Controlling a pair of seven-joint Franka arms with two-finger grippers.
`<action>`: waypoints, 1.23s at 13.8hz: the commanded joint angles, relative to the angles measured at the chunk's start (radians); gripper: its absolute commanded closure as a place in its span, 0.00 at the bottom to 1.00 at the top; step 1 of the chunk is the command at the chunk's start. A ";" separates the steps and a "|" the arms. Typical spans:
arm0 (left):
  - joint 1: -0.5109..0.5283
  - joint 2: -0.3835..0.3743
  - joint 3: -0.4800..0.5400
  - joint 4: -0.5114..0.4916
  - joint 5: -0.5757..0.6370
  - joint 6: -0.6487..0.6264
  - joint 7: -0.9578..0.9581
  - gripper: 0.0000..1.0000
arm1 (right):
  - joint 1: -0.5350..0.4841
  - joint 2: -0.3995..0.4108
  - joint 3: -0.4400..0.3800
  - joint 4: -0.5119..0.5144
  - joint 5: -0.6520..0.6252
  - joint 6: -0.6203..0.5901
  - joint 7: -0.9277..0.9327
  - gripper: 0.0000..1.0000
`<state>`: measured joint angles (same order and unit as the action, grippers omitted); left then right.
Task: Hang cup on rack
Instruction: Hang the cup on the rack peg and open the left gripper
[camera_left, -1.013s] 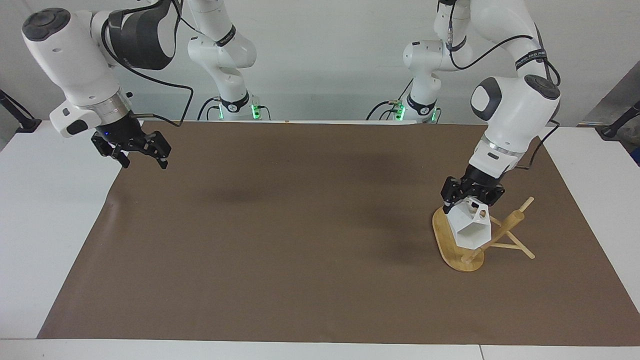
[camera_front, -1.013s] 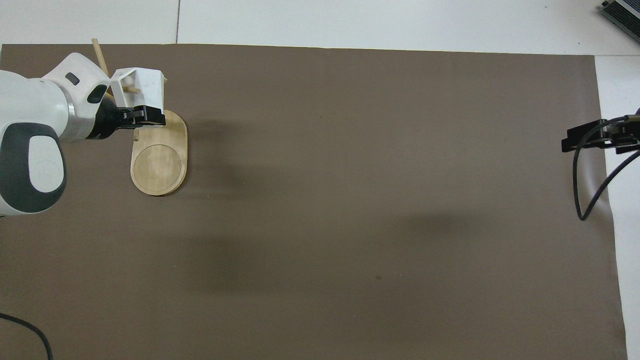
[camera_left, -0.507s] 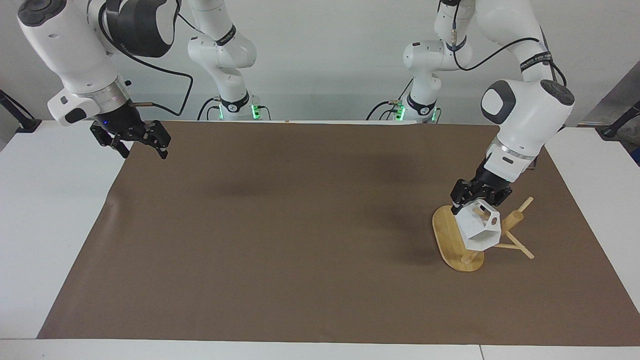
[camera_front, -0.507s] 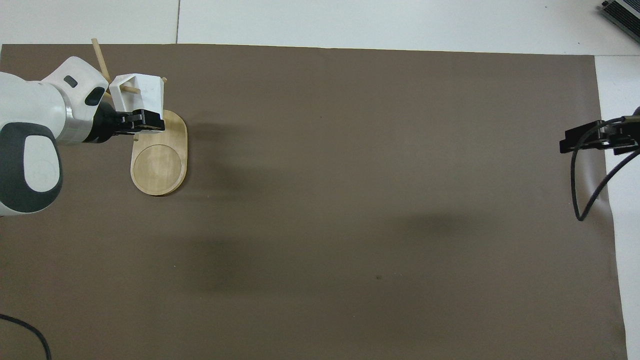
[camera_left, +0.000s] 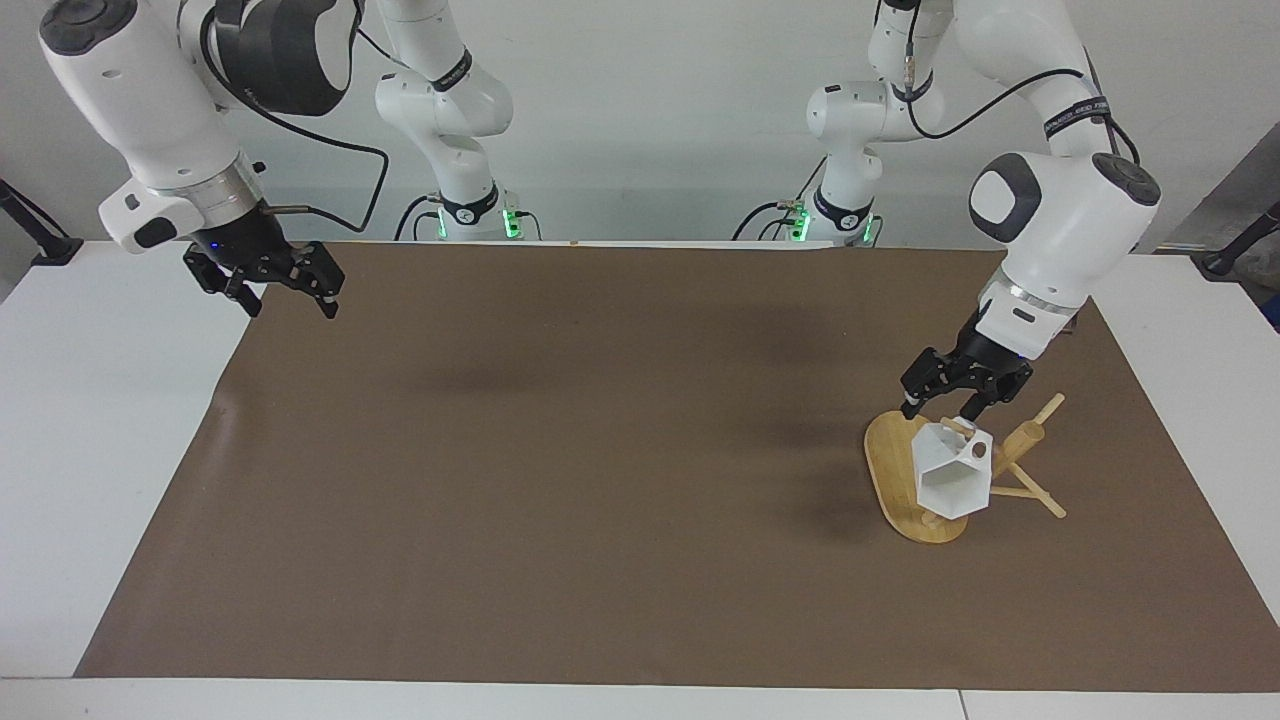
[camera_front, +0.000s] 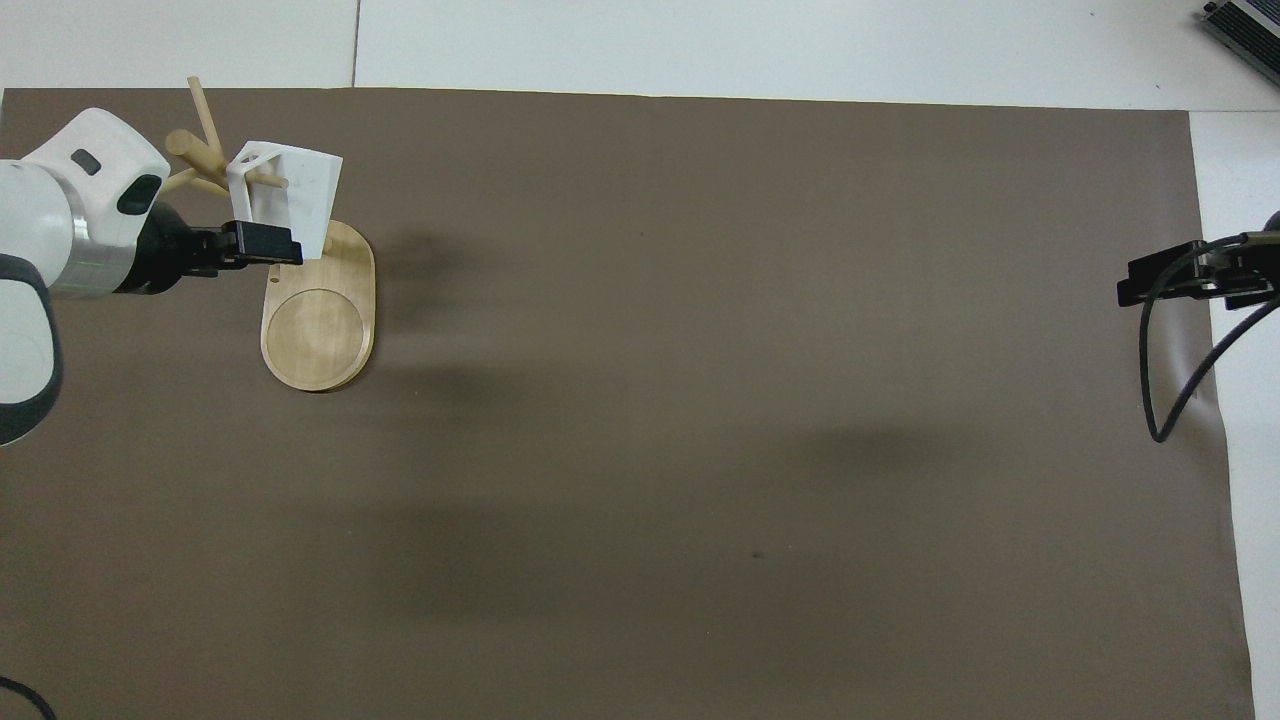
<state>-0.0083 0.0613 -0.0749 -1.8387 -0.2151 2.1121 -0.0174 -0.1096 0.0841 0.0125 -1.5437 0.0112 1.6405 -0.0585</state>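
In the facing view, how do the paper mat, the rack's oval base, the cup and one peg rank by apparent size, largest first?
1. Brown paper mat, by far.
2. Rack oval base.
3. White cup, looking close to the base, which it partly hides, so this order is unsure.
4. Single peg.

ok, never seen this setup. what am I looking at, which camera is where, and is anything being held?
Two white robot arms work at one table covered by a brown mat. One picture is taken from across the table, facing the robots. The other looks steeply down from above the robots' own end, so the two are half a turn apart.

On the mat, at the left arm's end, stands a bamboo rack with a flat oval base, a post and thin pegs. A white faceted cup hangs on one peg by its handle.

The left hand is just above the cup, open, holding nothing. The right hand waits open in the air over the mat's edge at the right arm's end, empty.
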 joint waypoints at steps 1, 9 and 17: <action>0.031 -0.064 0.000 -0.016 0.077 -0.078 0.071 0.00 | -0.001 -0.018 0.004 -0.018 -0.010 -0.005 0.014 0.00; 0.041 -0.069 0.000 0.186 0.221 -0.366 0.119 0.00 | -0.001 -0.018 0.004 -0.018 -0.010 -0.005 0.014 0.00; 0.036 -0.070 0.000 0.239 0.223 -0.432 0.117 0.00 | -0.001 -0.018 0.004 -0.018 -0.010 -0.005 0.014 0.00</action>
<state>0.0224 -0.0207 -0.0714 -1.6180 -0.0089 1.6795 0.0884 -0.1096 0.0841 0.0125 -1.5437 0.0112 1.6405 -0.0585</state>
